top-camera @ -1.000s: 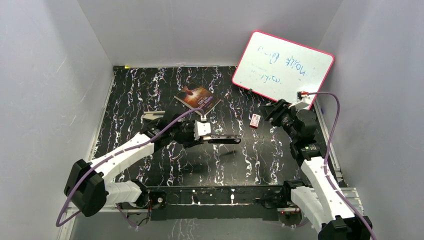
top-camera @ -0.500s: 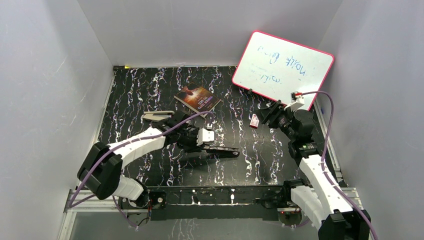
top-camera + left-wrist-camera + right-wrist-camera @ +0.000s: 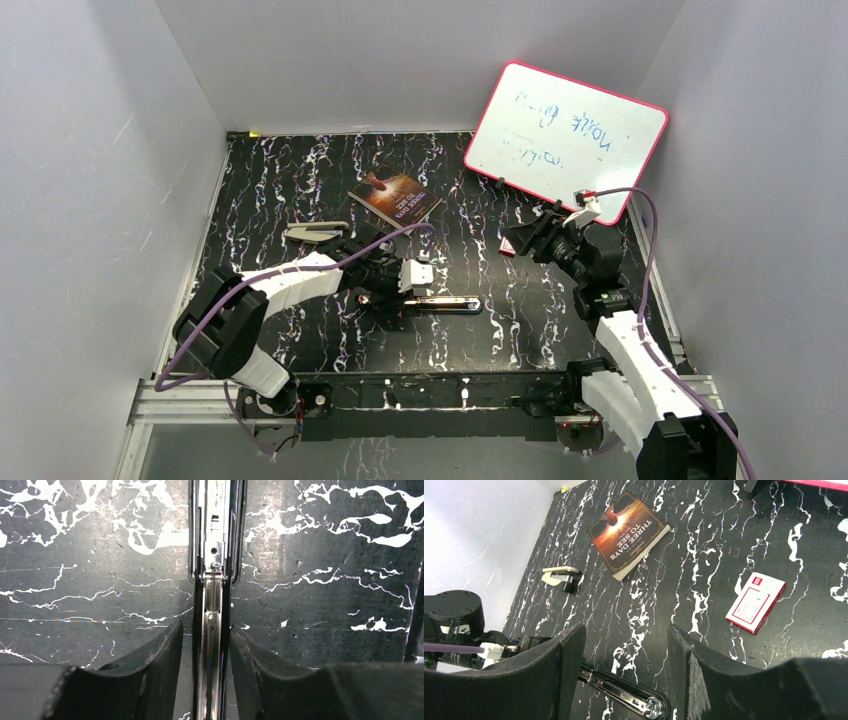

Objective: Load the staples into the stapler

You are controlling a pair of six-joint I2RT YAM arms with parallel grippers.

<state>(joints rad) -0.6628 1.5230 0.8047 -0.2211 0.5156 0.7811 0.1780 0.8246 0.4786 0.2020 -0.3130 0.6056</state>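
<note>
Now the left claw sits slack astride the opened stapler. The right claw, open and empty, should settle squarely over the staple box beyond the stapler's tip.

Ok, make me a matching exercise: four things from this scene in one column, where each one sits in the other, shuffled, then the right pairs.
1. stapler
2. book
3. staple box
4. whiteboard

A. propped up at the far right
B. lying flat, closest to the right tool
C. between the fingers of the left tool
D. cover up, far middle

Pairs: 1-C, 2-D, 3-B, 4-A
</note>
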